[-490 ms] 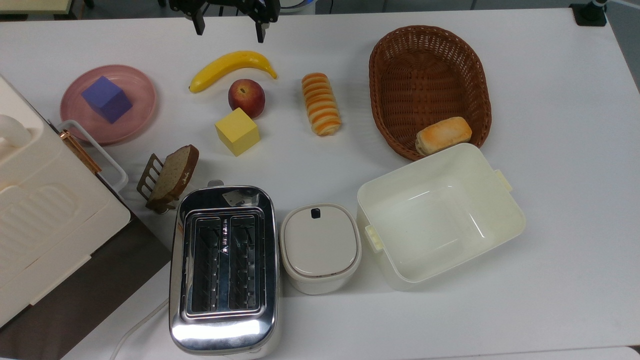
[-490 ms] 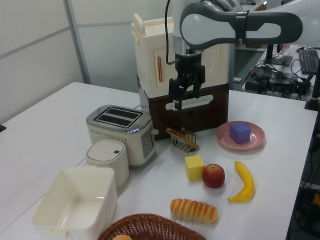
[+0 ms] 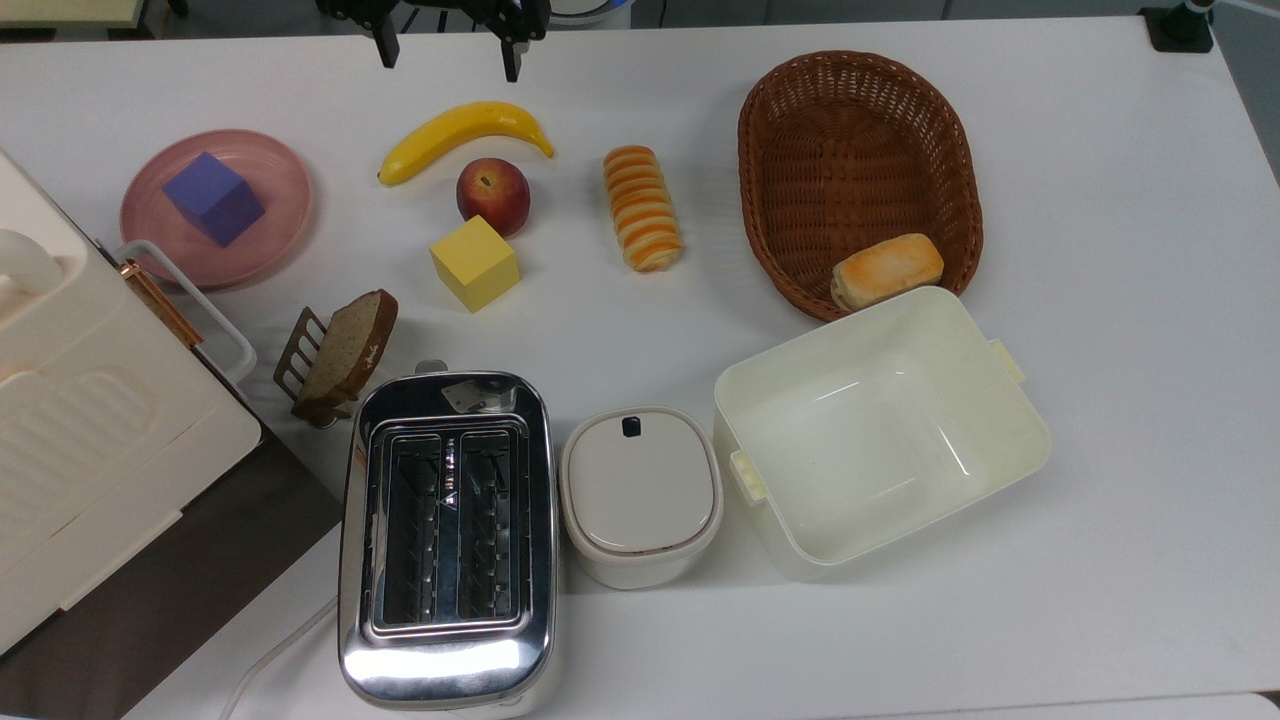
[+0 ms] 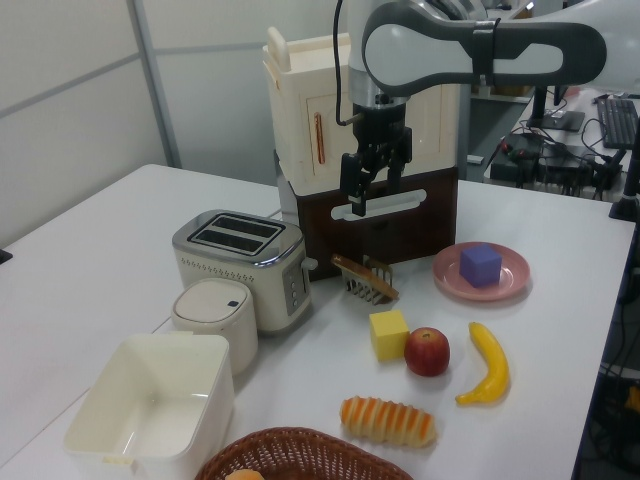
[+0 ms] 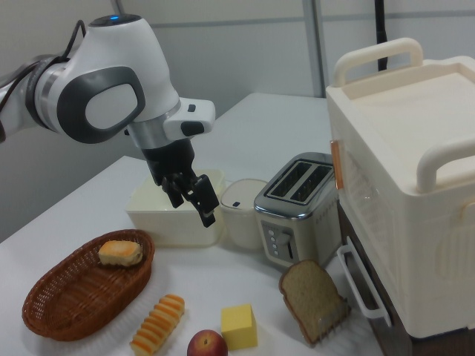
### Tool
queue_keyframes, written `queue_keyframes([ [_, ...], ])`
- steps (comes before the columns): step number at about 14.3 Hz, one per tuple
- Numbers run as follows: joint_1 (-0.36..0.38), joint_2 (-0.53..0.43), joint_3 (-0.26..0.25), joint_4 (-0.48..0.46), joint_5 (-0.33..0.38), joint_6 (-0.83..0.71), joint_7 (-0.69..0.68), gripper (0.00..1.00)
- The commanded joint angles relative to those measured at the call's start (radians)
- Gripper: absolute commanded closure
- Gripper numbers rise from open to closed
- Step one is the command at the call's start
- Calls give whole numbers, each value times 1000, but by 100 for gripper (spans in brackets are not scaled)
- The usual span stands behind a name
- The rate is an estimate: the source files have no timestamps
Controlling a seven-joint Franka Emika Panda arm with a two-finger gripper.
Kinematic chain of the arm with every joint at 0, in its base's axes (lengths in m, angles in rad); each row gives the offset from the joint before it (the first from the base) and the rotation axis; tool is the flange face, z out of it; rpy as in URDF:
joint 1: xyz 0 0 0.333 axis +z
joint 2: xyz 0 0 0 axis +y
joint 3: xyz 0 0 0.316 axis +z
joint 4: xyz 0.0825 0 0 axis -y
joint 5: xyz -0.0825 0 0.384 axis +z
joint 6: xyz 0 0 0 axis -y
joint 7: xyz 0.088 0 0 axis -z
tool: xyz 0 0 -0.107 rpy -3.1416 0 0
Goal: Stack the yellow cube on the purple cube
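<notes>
The yellow cube [image 3: 475, 263] [image 4: 389, 334] [image 5: 239, 327] rests on the white table beside a red apple [image 3: 493, 194]. On a pink plate [image 3: 275, 232] at the top view's left sits the purple cube [image 3: 213, 197] [image 4: 480, 265]. My gripper [image 3: 447, 55] [image 4: 368, 195] [image 5: 193, 210] hangs high in the air, open, with nothing between its fingers. In the top view it is at the upper edge, beyond the banana and well away from both cubes.
A banana [image 3: 460, 135] and a striped bread roll [image 3: 642, 208] lie near the yellow cube. A bread slice in a rack [image 3: 340, 355], a toaster [image 3: 445, 530], a lidded pot [image 3: 640, 495], an open cream box [image 3: 880, 430], a wicker basket [image 3: 860, 170] and a large cream cabinet [image 3: 90, 430] surround them.
The gripper has barely moved, still open. The cubes have not moved.
</notes>
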Motion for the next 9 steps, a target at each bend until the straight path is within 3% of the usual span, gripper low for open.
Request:
queue_keyframes([
  [1, -6, -17, 2, -1, 4, -5, 13, 0],
  [9, -3, -10, 2, -1, 9, -4, 11, 0],
])
